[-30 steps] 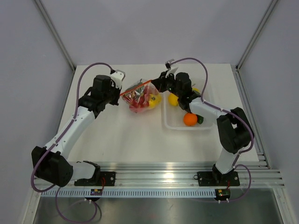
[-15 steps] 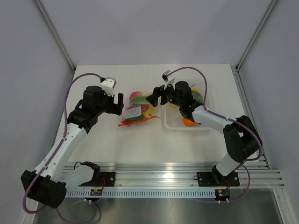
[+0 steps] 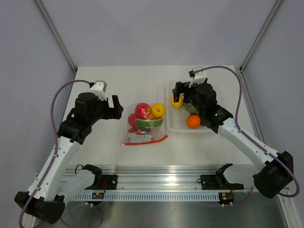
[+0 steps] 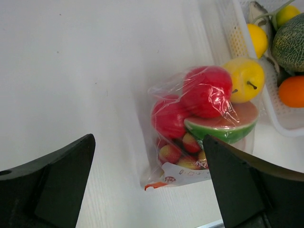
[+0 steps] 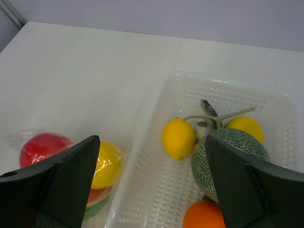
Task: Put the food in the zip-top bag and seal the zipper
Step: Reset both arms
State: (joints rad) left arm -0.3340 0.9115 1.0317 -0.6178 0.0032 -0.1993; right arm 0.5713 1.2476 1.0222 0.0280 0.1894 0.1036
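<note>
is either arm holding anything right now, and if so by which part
Nothing is held. The left gripper and the right gripper both have their jaws open and empty; the zip-top bag lies free, apart from both.

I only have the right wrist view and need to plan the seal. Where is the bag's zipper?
Observer: In the top view, the zipper runs along the lower edge of the bag, the side nearer your camera.
Operator: Is the left hand on it?
Observer: No. The left hand is open, off to the bag's left and apart from it.
Operator: Anything sitting close to the zipper?
Observer: Small red pieces lie between the watermelon slice and the zipper.
</note>
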